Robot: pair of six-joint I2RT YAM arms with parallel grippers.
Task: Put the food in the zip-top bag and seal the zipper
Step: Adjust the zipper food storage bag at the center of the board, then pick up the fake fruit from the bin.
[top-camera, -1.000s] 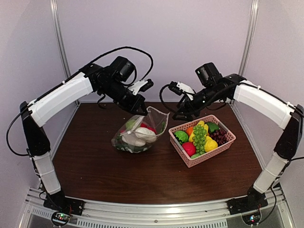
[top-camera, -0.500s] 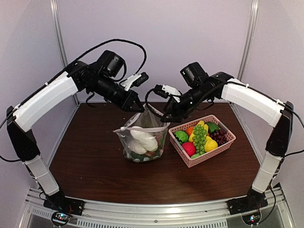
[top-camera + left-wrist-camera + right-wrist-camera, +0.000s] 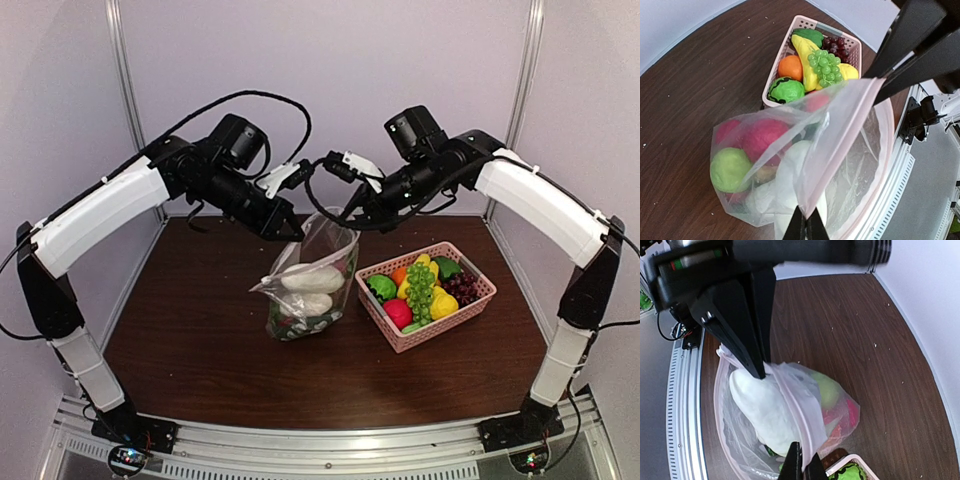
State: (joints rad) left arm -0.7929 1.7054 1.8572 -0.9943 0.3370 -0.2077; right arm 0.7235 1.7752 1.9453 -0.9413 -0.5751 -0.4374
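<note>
The zip-top bag [image 3: 312, 280] hangs upright over the table, held by its mouth edge between both grippers. My left gripper [image 3: 294, 234] is shut on one end of the rim [image 3: 806, 220]. My right gripper [image 3: 351, 222] is shut on the other end [image 3: 803, 461]. The zipper [image 3: 852, 132] shows as a pale pink strip running between the two grips, with the mouth bowed open on one side. Inside the bag lie food pieces: a white cabbage-like one [image 3: 762, 410], a green apple [image 3: 729, 169] and a red round one [image 3: 765, 140].
A pink lattice basket [image 3: 452, 318] stands right of the bag, holding green grapes [image 3: 420, 285], a yellow piece, an orange, a red fruit and dark grapes. It sits close to the bag's right side. White walls and metal posts enclose the brown table [image 3: 200, 350].
The right gripper has moved in to the bag's mouth and shut on its rim. Both arms now hold the bag, which before hung from the left gripper alone.
</note>
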